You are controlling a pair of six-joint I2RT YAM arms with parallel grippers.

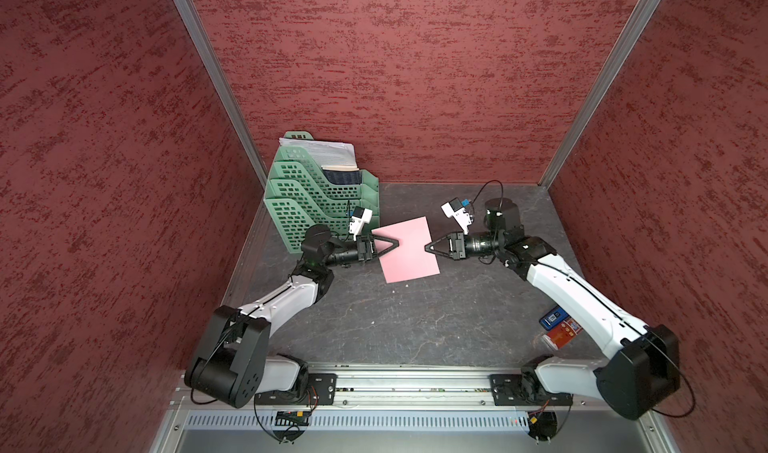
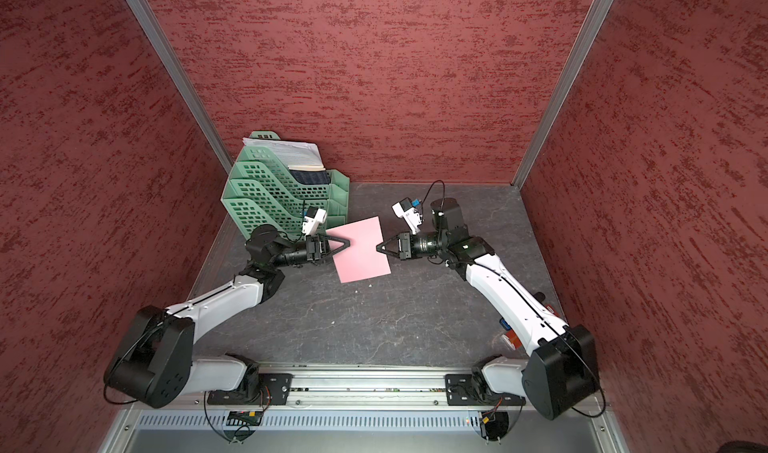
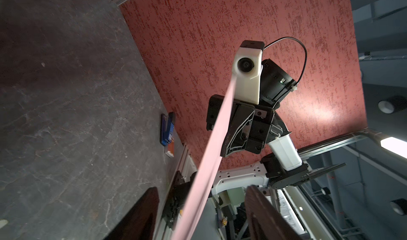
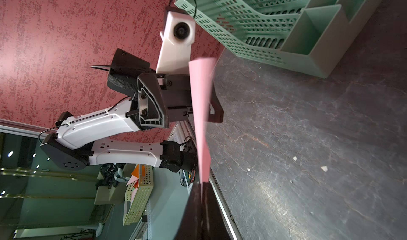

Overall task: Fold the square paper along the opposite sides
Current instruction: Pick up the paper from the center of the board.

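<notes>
While it spans 2 sets of fingers, item 1, the square paper [image 1: 409, 257], is entered as follows.

Location: between the left fingers [image 1: 392, 244] and the right fingers [image 1: 432, 248], raised clear of the counter [image 1: 415, 326]. A green tray [image 1: 316, 197] stands just behind the left fingers.

Right fingers: clenched on the middle of the sheet's nearest edge.

Left fingers: parted, 1 above and 1 below the opposite edge, not pinching it.

Handling (judged): very light, thin and limp. Likely to droop from 1 hold, crease at any stray press, tear under a tug, and slip from a shallow pinch.

Where to hold: the midpoints of 2 opposite edges, bitten a little way inward.

Appearance: plain pink, unmarked, roughly square with 4 straight edges, lying flat. No fold line shows. Both wrist views show it edge-on as a narrow strip.
</notes>
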